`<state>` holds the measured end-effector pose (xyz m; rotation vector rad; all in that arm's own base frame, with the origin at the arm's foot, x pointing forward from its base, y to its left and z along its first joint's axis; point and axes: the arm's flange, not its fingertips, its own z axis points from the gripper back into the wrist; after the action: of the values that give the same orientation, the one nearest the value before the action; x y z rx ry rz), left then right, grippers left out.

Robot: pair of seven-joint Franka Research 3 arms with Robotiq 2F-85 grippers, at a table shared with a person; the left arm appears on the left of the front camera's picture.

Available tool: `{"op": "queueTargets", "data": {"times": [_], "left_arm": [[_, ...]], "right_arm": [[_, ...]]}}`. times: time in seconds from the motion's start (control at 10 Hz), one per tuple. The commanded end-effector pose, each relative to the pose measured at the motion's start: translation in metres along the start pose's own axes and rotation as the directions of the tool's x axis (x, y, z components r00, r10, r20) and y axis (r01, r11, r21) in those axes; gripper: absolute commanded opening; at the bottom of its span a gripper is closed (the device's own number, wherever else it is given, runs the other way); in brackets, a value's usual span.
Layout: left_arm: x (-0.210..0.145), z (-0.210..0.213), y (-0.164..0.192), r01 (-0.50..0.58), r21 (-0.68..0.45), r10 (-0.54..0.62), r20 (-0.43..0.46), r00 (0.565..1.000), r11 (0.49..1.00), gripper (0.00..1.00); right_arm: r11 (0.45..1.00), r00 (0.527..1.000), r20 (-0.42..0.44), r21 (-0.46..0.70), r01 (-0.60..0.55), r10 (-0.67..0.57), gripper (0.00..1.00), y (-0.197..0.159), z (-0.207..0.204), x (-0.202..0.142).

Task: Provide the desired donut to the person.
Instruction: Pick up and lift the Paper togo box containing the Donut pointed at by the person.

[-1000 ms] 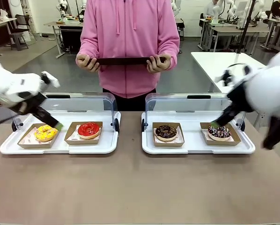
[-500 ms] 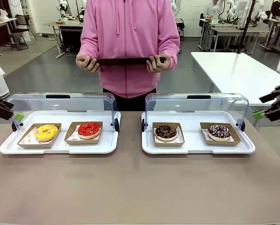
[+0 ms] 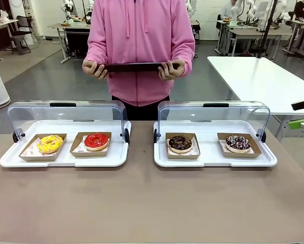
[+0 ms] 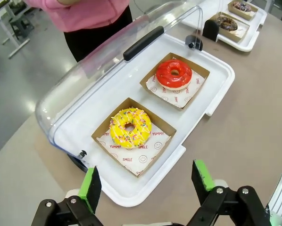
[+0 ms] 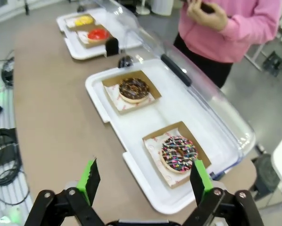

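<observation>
Pink-hooded, the person [image 3: 140, 51] faces me across the desk [image 3: 152, 203]. The yellow donut [image 3: 50, 143], red donut [image 3: 96, 140], chocolate donut [image 3: 180, 143] and sprinkled donut [image 3: 238, 143] sit boxed. My left end effector [image 4: 145, 179] and right end effector [image 5: 144, 173] hover wide open, empty. I judge selection is pending; next I need the choice, then a centred descent.

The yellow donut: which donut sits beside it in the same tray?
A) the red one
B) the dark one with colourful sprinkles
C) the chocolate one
A: the red donut lies in the box right next to the yellow donut, both in one white tray.
</observation>
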<state>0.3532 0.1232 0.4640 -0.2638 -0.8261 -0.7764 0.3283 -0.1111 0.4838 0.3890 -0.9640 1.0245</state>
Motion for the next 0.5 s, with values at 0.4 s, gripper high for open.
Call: {"op": "queueTargets", "data": {"times": [0.4], "left_arm": [[-0.045,0.0129,-0.0916,0.037,0.034,-0.042,0.165,0.985,0.999,1.0]], "right_arm": [[0.996,0.988,0.128,-0.004,-0.09,0.09,1.0,0.0403,-0.0066,-0.0065]]}}
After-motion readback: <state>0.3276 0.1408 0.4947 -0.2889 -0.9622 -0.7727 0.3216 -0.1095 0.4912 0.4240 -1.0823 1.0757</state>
